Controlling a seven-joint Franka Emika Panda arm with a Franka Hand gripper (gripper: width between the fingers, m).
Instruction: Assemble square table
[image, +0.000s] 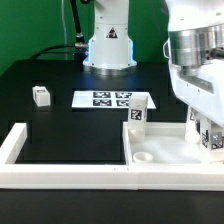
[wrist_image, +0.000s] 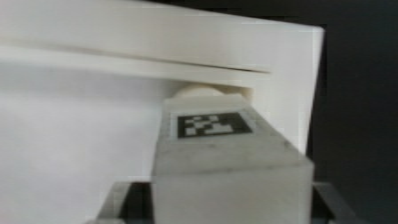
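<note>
Bar frame (image: 60, 172): nearest, 7 o'clock in the exterior view.
Square top (image: 165, 148): 5 o'clock, rim up, against the frame.
Gripper (image: 208, 142): 3 o'clock, over the top, clamped on held leg (wrist_image: 222, 165).
Standing leg (image: 137, 113): upright at the top's far corner, 10 o'clock from the gripper.
Marker board (image: 104, 98): flat, just beyond centre.
Loose leg block (image: 40, 95): 9 o'clock, well apart.

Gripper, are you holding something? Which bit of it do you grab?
The gripper looks shut on a small white plastic leg block with a black-white tag, pinched by the end nearest the wrist; its round tip sticks out.
</note>
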